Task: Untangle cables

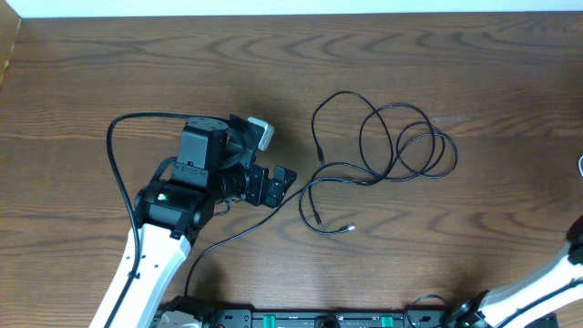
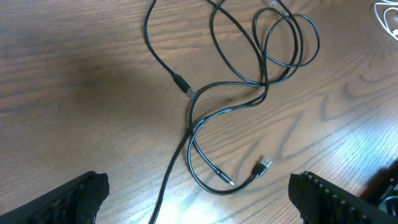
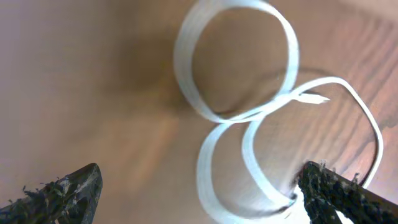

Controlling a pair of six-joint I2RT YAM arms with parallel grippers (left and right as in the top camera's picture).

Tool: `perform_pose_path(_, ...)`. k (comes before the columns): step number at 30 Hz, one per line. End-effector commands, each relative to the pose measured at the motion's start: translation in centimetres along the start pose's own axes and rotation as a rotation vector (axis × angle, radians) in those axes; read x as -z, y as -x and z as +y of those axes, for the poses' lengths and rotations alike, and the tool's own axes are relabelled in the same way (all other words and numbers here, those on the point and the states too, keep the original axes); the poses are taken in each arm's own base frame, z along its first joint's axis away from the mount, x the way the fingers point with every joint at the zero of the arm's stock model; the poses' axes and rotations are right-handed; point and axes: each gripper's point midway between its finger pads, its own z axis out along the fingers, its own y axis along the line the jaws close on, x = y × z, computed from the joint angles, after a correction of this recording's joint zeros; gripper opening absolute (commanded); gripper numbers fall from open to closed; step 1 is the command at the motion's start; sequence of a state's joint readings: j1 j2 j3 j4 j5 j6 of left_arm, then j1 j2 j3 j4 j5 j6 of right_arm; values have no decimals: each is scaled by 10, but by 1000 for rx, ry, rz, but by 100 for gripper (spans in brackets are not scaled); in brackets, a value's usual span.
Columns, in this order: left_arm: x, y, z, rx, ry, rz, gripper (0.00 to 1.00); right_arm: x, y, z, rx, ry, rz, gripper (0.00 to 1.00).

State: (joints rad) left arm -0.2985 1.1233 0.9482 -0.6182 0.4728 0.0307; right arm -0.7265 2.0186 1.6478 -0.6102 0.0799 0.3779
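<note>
The black cable (image 2: pixel 191 127) lies looped right of centre on the table (image 1: pixel 91 73), and the white cable (image 3: pixel 219 118) at the right edge. The left gripper (image 2: pixel 199 186) and right gripper (image 3: pixel 199 180) both gape empty. A white loop lies below the raised right gripper.

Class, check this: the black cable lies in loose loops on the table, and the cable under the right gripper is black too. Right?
No: the right wrist view shows a white cable under the right gripper. The black cable does lie in loose loops on the table.
</note>
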Motion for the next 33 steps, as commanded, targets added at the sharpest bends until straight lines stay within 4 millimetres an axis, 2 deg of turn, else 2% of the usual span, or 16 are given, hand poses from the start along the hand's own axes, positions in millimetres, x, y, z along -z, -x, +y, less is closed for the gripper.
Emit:
perform_pose_path(1,0,5,-3,-26,-16,-16,98,52,9,42,4,88,-63,98)
perform_pose_path(3,0,6,-3,-28,-15,-20,98,64,-5,59,42,105,-36,95)
perform_pose_path(6,0,8,-3,-33,-15,-31,98,74,-45,88,138,156,74,94)
perform_pose_path(8,0,11,-2,-38,-7,-42,98,79,-82,108,214,196,181,95)
perform_pose_path(10,1,13,7,-35,48,-50,98,87,-121,126,330,247,288,99)
perform_pose_path(12,2,14,22,-3,131,-56,98,100,-159,142,477,312,388,99)
perform_pose_path(13,5,15,37,46,221,-65,98,113,-190,152,578,344,463,99)
perform_pose_path(16,8,15,49,107,290,-80,98,134,-235,157,692,329,567,99)
perform_pose_path(20,8,15,51,164,296,-89,98,160,-286,166,810,318,655,99)
perform_pose_path(24,8,13,50,173,294,-81,98,178,-320,175,905,329,687,99)
perform_pose_path(25,8,11,51,174,296,-71,98,188,-338,178,973,339,703,99)
perform_pose_path(28,8,10,51,173,296,-67,98,203,-360,180,1077,358,720,98)
perform_pose_path(31,8,10,51,172,296,-68,98,218,-386,178,1172,367,744,91)
perform_pose_path(33,8,10,51,172,296,-68,98,227,-404,178,1287,399,746,91)
